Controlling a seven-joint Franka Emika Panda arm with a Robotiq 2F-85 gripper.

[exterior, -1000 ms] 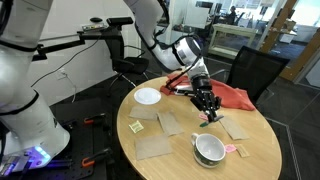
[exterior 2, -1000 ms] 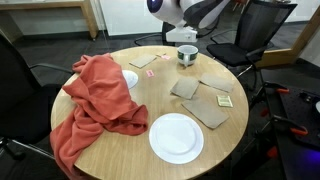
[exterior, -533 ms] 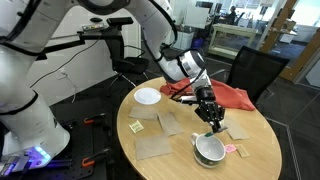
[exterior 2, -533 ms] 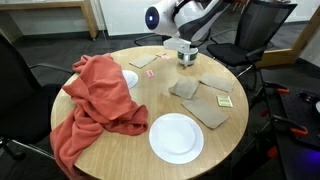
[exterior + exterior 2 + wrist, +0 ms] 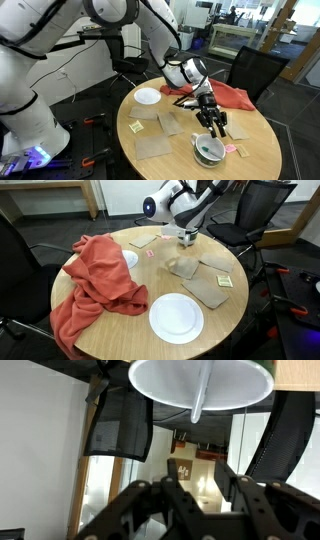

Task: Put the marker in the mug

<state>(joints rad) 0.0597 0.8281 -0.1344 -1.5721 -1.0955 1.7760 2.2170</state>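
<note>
The white mug [image 5: 208, 151] stands near the round table's edge; in an exterior view [image 5: 186, 240] it is mostly hidden behind the gripper. In the wrist view the mug [image 5: 165, 382] fills the top of the picture, and a thin stick, the marker [image 5: 202, 395], lies across its inside with one end past the rim. My gripper [image 5: 212, 127] hangs just above the mug, also seen in an exterior view [image 5: 184, 230]. In the wrist view its fingers [image 5: 203, 485] are spread apart with nothing between them.
A red cloth [image 5: 95, 280] covers one side of the table and also shows behind the arm [image 5: 238, 95]. White plates [image 5: 176, 317] [image 5: 147, 96], tan mats [image 5: 205, 285] [image 5: 155, 148] and a yellow packet lie around. Black chairs [image 5: 262, 205] stand close by.
The gripper has moved only slightly across near the mug and come lower. The marker now shows in the mug rather than in the fingers.
</note>
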